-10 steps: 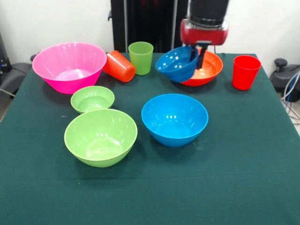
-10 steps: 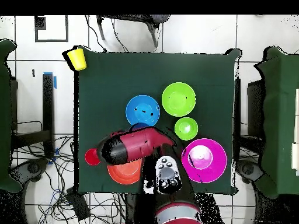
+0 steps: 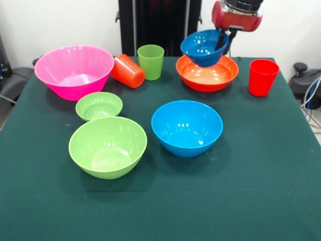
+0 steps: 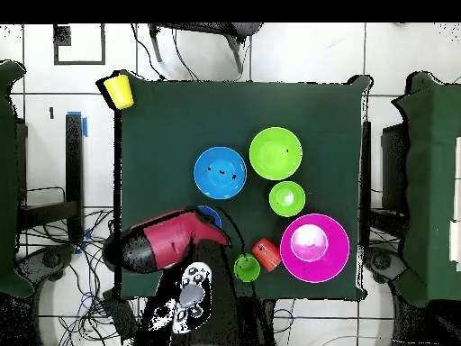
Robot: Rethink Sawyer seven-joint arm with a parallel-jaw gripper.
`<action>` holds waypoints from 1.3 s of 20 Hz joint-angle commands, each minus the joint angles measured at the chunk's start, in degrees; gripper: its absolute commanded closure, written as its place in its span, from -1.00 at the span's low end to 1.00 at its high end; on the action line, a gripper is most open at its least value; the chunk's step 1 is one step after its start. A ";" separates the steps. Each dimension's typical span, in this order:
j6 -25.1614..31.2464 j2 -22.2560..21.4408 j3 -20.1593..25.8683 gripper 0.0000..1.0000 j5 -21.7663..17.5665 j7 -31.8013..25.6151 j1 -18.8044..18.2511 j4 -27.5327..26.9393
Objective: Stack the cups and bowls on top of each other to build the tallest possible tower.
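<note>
My gripper (image 3: 221,41) is shut on the rim of the small dark blue bowl (image 3: 202,47). It holds the bowl tilted just above the wide orange bowl (image 3: 206,75) at the table's far side. In the overhead view the arm (image 4: 167,239) hides the orange bowl, and only part of the dark blue bowl (image 4: 209,216) shows. The red cup (image 3: 263,77) stands right of the orange bowl. The light green cup (image 3: 150,61) stands upright. The orange cup (image 3: 127,71) lies on its side beside it. The yellow cup (image 4: 118,90) shows only in the overhead view, at a table corner.
The huge pink bowl (image 3: 74,70) sits at the far left. The small green bowl (image 3: 99,106) and the large green bowl (image 3: 107,146) sit in front of it. The large blue bowl (image 3: 186,127) sits mid-table. The green tablecloth (image 3: 251,191) is bare along the near side.
</note>
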 commanded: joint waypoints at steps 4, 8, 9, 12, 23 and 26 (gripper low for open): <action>10.69 7.39 -7.51 1.00 -0.92 13.01 6.24 -8.82; 10.93 9.04 -8.44 1.00 -0.18 12.04 6.82 -10.65; 10.35 9.61 -8.38 1.00 0.35 11.90 6.68 -10.68; 8.37 11.95 -8.31 1.00 1.48 12.15 6.46 -11.64; -2.10 14.13 -11.64 1.00 3.59 17.70 9.89 -6.84; -4.43 12.52 -14.45 1.00 3.85 20.20 12.83 -4.95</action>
